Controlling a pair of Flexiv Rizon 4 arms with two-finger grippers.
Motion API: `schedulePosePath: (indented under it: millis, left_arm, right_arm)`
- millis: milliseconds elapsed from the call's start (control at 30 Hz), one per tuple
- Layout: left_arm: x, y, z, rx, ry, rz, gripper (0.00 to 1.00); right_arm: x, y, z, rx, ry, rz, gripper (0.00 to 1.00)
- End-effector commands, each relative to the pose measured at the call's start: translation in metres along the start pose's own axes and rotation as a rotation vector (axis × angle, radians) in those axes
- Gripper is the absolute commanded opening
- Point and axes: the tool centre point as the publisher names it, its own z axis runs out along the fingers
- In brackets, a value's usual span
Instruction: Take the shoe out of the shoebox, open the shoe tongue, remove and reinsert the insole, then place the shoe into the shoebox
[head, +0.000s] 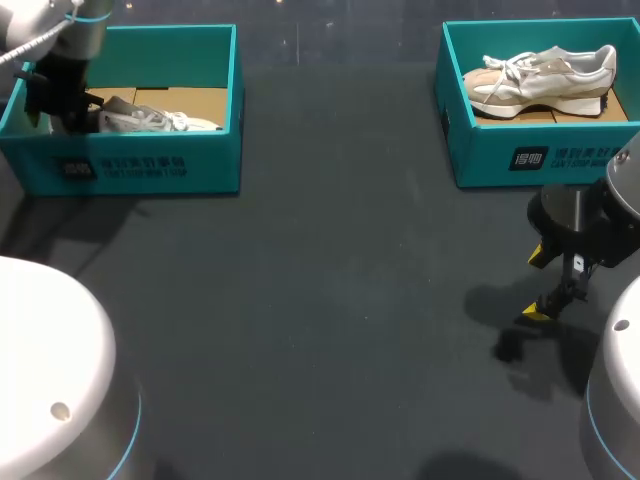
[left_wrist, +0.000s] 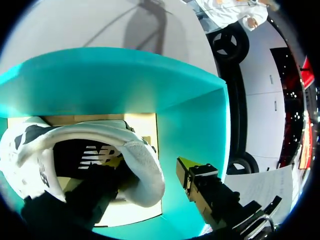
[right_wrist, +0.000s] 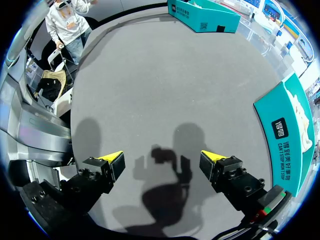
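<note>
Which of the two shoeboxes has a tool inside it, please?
The left shoebox, where the left tool reaches the shoe; the right shoebox has none.

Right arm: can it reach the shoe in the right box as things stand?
Probably yes. The right box is open-topped, the shoe lies uncovered inside, and the right gripper hangs open over the table just in front, nothing between.
</note>
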Motion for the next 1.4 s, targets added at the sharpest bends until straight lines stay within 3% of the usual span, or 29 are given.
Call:
schedulePosePath:
  millis: [33,367,900,1400]
  left_arm:
    - [0.004,-0.004,-0.012,-0.009,-0.025,0.004,1.00]
    - [0.020,-0.015,-0.065,-0.080,-0.119,-0.017,1.00]
    - [0.057,-0.032,-0.143,-0.047,-0.183,-0.033,1.00]
    - [0.070,-0.036,-0.174,-0.057,-0.255,-0.027,1.00]
  right_arm:
    - [0.002,-0.001,0.000,-0.001,-0.003,0.000,1.00]
    - [0.002,-0.001,0.000,-0.001,-0.003,0.000,1.00]
    - [0.002,-0.001,0.000,-0.001,-0.003,0.000,1.00]
    - [0.002,-0.001,0.000,-0.001,-0.003,0.000,1.00]
